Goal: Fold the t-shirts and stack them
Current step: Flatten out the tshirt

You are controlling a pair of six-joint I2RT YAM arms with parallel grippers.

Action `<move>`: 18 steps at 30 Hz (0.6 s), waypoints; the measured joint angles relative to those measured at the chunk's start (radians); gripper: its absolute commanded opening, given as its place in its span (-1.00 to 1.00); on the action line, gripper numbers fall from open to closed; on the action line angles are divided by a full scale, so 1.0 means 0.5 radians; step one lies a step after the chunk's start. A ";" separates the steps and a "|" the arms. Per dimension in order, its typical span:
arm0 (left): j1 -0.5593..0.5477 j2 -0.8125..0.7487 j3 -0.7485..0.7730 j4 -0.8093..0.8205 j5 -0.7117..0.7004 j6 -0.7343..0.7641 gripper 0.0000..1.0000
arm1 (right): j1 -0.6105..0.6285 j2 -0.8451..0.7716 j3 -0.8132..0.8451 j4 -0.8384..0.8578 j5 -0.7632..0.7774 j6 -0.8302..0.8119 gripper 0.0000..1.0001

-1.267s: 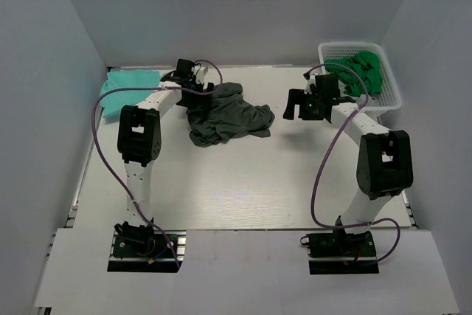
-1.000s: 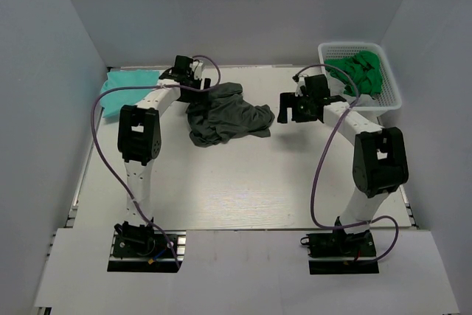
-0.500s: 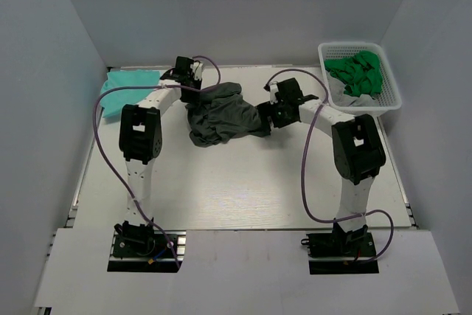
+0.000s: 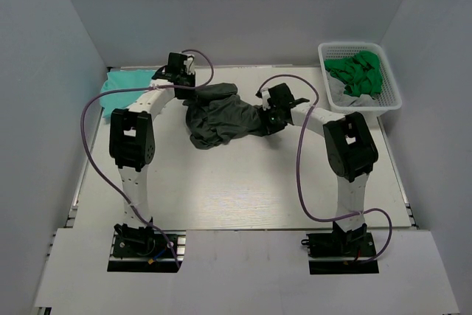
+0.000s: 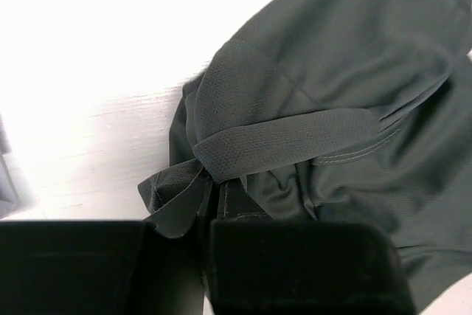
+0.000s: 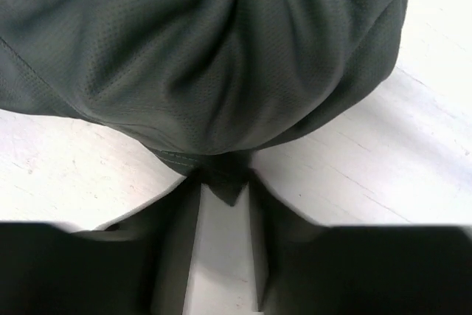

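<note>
Top view: both arms stretched forward; left hand [image 4: 191,88] and right hand [image 4: 262,118] at opposite edges of the crumpled dark grey-green t-shirt [image 4: 221,119] on the surface [image 4: 243,189].
Left wrist: left hand clamped on a fold.
Right wrist: right hand pinching the hem.

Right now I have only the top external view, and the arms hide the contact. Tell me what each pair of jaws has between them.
Observer: In the left wrist view, the left jaws are shut on a bunched fold of the dark grey shirt.
Operator: Now the right.
Observer: In the right wrist view, a small hem tip of the shirt sits between the right jaws. Bare table shows in the gap behind it, so I cannot tell whether they grip it.
Operator: Describe the cloth by the left pinch.
Observer: A flat stitched hem band lies across the cloth, just beyond the jaws.
</note>
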 measured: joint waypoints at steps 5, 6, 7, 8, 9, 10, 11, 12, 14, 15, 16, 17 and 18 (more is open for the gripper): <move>0.006 -0.035 0.000 0.009 -0.002 -0.044 -1.00 | 0.022 0.002 -0.002 0.006 0.034 0.015 -1.00; 0.008 -0.035 0.000 0.005 -0.009 -0.061 -1.00 | 0.025 0.002 -0.002 0.008 0.050 0.025 -1.00; 0.008 -0.035 0.000 -0.008 -0.024 -0.076 -1.00 | 0.027 0.002 -0.002 0.012 0.070 0.040 -1.00; 0.008 -0.036 0.000 -0.024 -0.037 -0.090 -1.00 | 0.027 0.000 -0.002 0.018 0.103 0.071 -1.00; 0.008 -0.038 0.000 -0.043 -0.053 -0.107 -1.00 | 0.027 -0.004 -0.003 0.027 0.156 0.098 -1.00; 0.008 -0.044 0.000 -0.058 -0.076 -0.126 -1.00 | 0.025 -0.016 -0.008 0.041 0.218 0.130 -1.00; 0.008 -0.056 0.000 -0.075 -0.097 -0.143 -1.00 | 0.022 -0.037 -0.015 0.050 0.279 0.156 -1.00; 0.008 -0.077 -0.002 -0.092 -0.128 -0.164 -1.00 | 0.016 -0.075 -0.027 0.060 0.347 0.185 -1.00; 0.008 -0.150 -0.005 -0.105 -0.197 -0.208 -1.00 | -0.003 -0.192 -0.048 0.064 0.480 0.236 -1.00; 0.008 -0.208 -0.012 -0.103 -0.233 -0.233 -1.00 | -0.017 -0.267 -0.048 0.069 0.554 0.259 -1.00; 0.008 -0.279 -0.018 -0.105 -0.272 -0.259 -1.00 | -0.031 -0.341 -0.047 0.079 0.626 0.283 -1.00; 0.008 -0.362 -0.021 -0.101 -0.309 -0.282 -1.00 | -0.053 -0.432 -0.047 0.092 0.701 0.304 -1.00; 0.008 -0.451 -0.027 -0.080 -0.346 -0.303 -1.00 | -0.073 -0.508 -0.036 0.101 0.769 0.320 -1.00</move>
